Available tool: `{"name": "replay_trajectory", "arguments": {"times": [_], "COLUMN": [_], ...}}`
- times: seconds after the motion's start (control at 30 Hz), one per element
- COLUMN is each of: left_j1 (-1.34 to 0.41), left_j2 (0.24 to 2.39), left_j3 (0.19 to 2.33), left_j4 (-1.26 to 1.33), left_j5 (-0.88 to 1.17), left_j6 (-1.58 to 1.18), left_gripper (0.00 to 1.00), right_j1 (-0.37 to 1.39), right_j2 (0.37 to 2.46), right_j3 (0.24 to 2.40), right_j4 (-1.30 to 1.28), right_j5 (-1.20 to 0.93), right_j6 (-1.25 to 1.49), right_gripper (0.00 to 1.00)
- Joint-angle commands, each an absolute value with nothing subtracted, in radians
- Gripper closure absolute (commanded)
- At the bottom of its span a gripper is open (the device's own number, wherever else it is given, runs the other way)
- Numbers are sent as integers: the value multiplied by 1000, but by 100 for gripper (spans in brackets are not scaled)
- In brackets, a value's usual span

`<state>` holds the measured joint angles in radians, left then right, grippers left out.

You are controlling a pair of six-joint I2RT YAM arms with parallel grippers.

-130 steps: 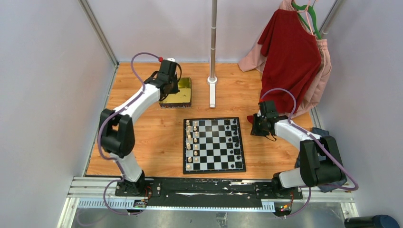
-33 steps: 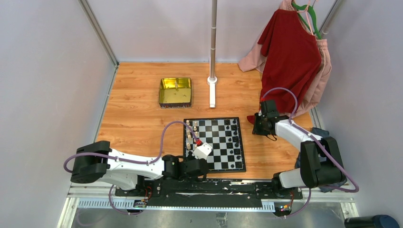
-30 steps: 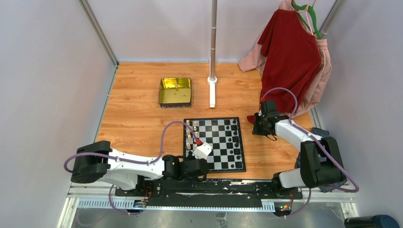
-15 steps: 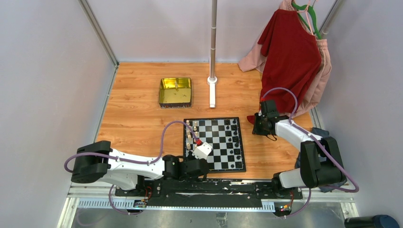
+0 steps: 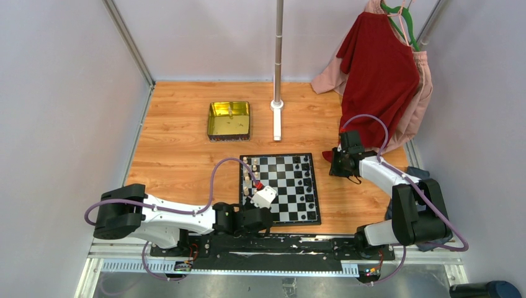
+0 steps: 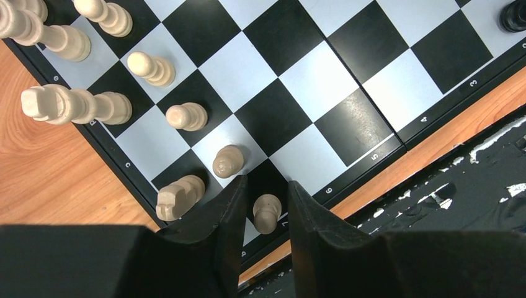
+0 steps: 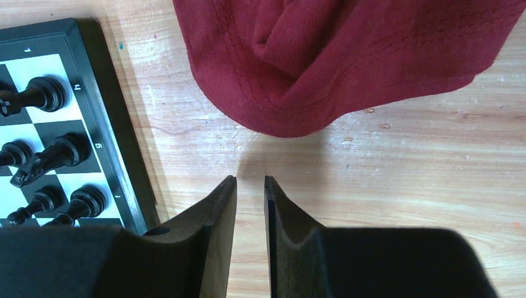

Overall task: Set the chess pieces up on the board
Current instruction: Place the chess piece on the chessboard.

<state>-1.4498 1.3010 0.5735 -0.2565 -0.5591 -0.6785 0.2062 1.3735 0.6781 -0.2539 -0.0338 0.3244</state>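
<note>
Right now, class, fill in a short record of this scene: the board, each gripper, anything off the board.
Board: cream pieces along one edge, black pieces along the opposite edge
Left gripper: open, straddling a cream pawn by the near edge
Right gripper: open, empty, above the table beside the red cloth
Off board: gold tin

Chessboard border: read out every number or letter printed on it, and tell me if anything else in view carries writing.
"3": the board's near border, left wrist view
"4": same border
"5": same border
"6": same border
"7": same border
"h": side border, right wrist view
"g": same border
"f": same border
"1": adjoining border, right wrist view
Remaining border marks are too small or turned to read; nothing else shows writing.
</note>
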Motion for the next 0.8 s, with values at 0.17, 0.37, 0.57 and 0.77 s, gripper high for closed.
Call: {"name": "replay_trajectory", "arguments": {"times": [0.17, 0.37, 0.57, 0.77], "left_j1": [-1456, -1456, -1456, -1460], "left_j2": [1313, 1302, 1294, 1264], "left_j3": [579, 595, 641, 687], "left_j4": [-266, -280, -334, -393], "left_j5": [-592, -593, -602, -616], "left_j6": [-683, -677, -679, -701], "left_gripper": [64, 64, 67, 68], "right_j1": [191, 192, 191, 190], "right_j2": [1388, 1386, 1381, 1369], "right_j3": [690, 690, 687, 685], "right_j4": [-265, -265, -264, -264], "right_j5": [-35, -37, -37, -37], "right_j6": [316, 317, 319, 319], "right_gripper": [72, 72, 72, 72]}}
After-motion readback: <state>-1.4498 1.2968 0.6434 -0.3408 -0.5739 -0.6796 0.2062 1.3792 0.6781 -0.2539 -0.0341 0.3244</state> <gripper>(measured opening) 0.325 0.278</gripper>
